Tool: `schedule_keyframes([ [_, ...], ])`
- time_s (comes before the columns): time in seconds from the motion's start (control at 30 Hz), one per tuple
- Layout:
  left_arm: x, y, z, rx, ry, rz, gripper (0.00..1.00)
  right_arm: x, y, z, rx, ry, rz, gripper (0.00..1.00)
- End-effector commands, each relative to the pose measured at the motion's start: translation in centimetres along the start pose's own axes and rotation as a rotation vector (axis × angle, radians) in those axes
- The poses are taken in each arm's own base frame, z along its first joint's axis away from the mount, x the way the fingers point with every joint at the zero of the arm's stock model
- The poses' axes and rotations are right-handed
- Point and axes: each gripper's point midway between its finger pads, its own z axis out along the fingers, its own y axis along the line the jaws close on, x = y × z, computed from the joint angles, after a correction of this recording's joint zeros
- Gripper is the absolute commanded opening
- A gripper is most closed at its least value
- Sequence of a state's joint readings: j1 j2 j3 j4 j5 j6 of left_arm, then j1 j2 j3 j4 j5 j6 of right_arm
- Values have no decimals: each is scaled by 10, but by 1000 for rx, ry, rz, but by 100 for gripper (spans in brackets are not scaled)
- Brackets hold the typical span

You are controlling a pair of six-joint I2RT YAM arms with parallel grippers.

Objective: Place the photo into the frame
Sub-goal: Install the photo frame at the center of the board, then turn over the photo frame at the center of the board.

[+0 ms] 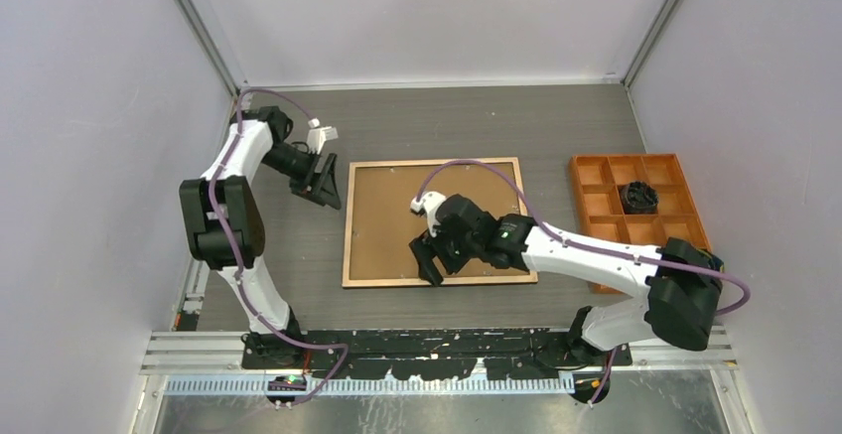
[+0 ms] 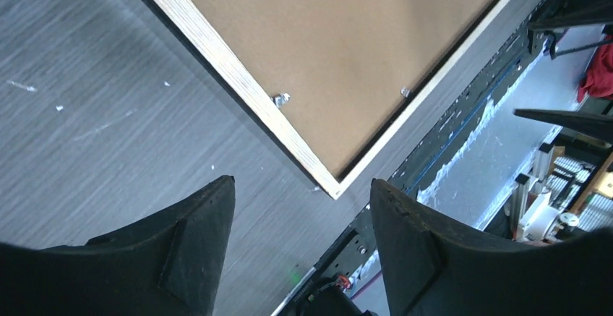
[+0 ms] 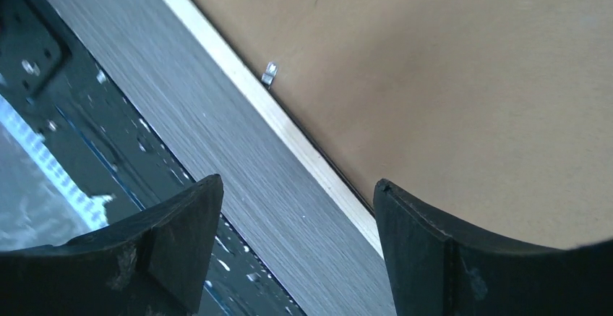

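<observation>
Currently the frame [image 1: 437, 163] lies flat near the middle of the table [image 1: 447, 121], back side up: light wood rim showing, brown backing board [image 1: 387, 220] filling it. Long axis runs left to right, roughly parallel to the table's near edge, turned slightly off square. Short sides face the left wall and the orange tray [image 1: 586, 201]. Small metal clips [image 2: 280, 100] stand along the inner edge of the rim. Near long edge sits close to the table's front lip, with only a narrow strip of bare table between. Wider bare ground behind the frame toward the back wall, and on its left. A gap separates the right short side from the tray, which holds a black object [image 1: 639, 196] in one compartment. Left gripper [image 1: 323, 184] hangs off the frame's far left corner, over bare table, fingers [image 2: 195, 244] spread wide, nothing between them. Right gripper [image 1: 430, 260] is over the near long edge, also spread wide and holding nothing; in its wrist view one finger [image 3: 434, 258] is over the board and the other over the table, the wood rim passing between. Contact with the rim cannot be told.
</observation>
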State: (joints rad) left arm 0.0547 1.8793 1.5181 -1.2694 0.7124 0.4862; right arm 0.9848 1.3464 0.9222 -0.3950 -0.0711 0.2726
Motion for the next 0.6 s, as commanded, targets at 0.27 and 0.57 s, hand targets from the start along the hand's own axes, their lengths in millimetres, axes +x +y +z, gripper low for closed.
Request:
schedule_keyframes([
  [0.27,62,-37,-10,72,81,129,97,24,15,52,-38,75,-377,65],
  [0.57,70,-37,-10,37,75,155,97,38,8,73,38,127,-466,58],
])
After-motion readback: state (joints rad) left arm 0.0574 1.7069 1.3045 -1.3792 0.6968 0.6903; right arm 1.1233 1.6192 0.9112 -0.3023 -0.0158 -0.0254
